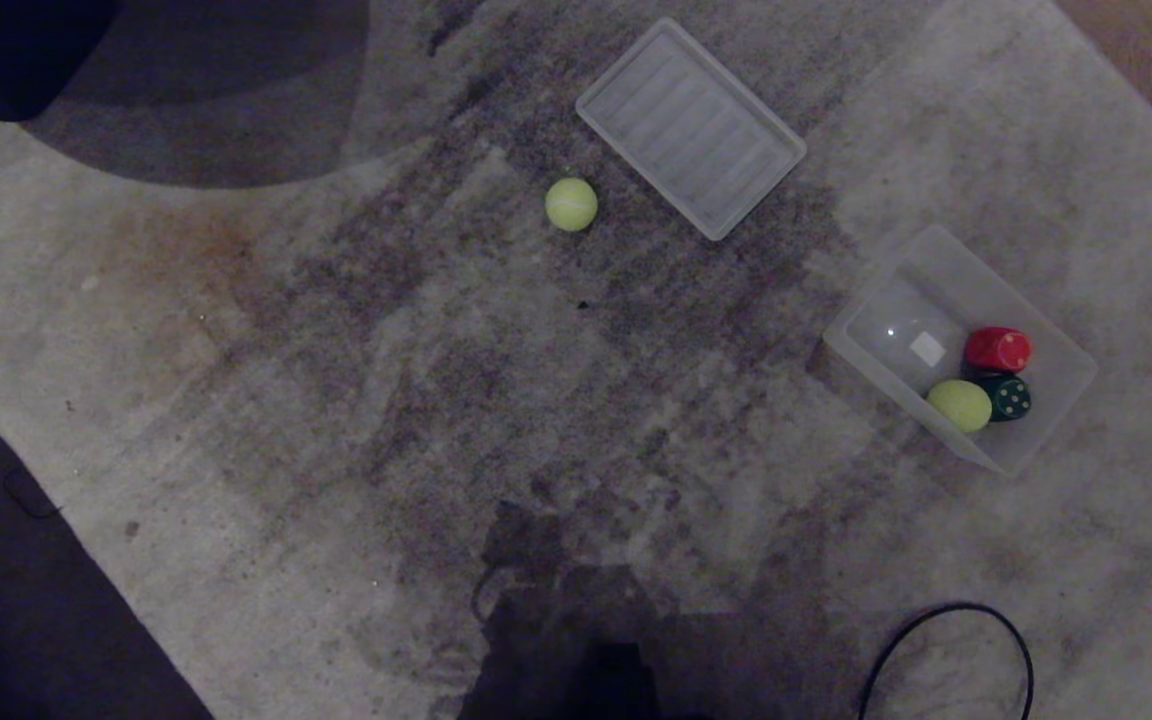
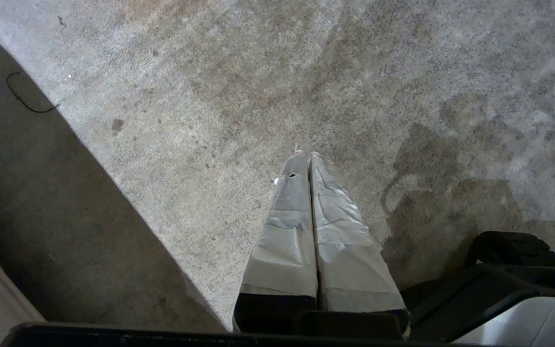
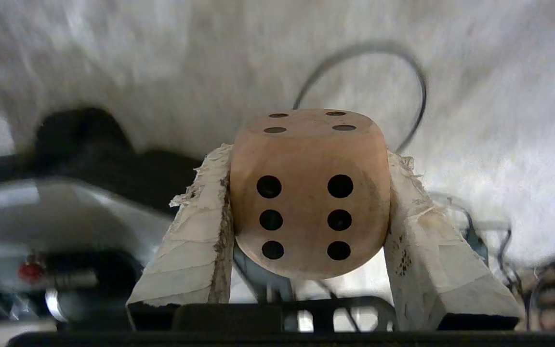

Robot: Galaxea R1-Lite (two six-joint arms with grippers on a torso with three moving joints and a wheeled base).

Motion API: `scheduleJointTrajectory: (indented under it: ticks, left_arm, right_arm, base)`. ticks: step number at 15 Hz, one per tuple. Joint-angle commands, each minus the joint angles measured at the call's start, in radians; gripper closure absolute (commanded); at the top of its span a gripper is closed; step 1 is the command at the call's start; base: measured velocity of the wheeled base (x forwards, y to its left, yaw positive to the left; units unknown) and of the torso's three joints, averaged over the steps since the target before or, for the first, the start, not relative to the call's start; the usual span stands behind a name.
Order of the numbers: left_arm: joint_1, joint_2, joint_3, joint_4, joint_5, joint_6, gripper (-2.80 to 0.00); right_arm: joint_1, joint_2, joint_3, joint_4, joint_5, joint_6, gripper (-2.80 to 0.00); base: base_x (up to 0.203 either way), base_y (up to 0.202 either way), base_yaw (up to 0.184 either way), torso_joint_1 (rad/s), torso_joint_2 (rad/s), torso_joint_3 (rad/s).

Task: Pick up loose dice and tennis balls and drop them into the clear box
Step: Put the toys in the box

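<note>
In the right wrist view my right gripper [image 3: 309, 159] is shut on a cream-beige die [image 3: 310, 193], its six-pip face toward the camera, held clear above the carpet. Neither arm shows in the head view. A loose tennis ball [image 1: 571, 203] lies on the carpet near the far middle. The clear box [image 1: 1046, 330] stands at the right and holds another tennis ball [image 1: 959, 405], a red die [image 1: 998, 349] and a dark green die [image 1: 1008, 397]. My left gripper [image 2: 306, 155] is shut on nothing, hanging parked over bare carpet.
A flat ribbed clear lid [image 1: 691, 127] lies beyond the loose ball. A black cable loop [image 1: 946, 650] lies at the near right. Dark floor borders the carpet's left edge [image 1: 16, 560] and near left corner. My own base shows dark at the bottom middle.
</note>
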Motion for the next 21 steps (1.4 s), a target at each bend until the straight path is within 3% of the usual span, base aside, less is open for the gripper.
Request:
scheduleJointTrajectory:
  ticks: [1,8,21]
  left_arm:
    - [0.0,0.001,0.002,0.0,0.0,-0.001,0.0]
    - [0.0,0.002,0.002,0.0,0.0,-0.001,0.0]
    - [0.0,0.0,0.002,0.0,0.0,-0.001,0.0]
  right_arm:
    - [0.031,-0.052,0.008,0.016,0.0,-0.003,0.0]
    - [0.042,-0.271,0.044,0.024,-0.001,-0.036,0.0]
    - [0.043,-0.267,0.057,0.015,0.001,-0.062,0.0]
  base:
    - [0.0,0.0,0.0,0.0,0.0,0.0]
    - [0.0,0.0,0.0,0.0,0.0,0.0]
    - [0.0,0.0,0.0,0.0,0.0,0.0]
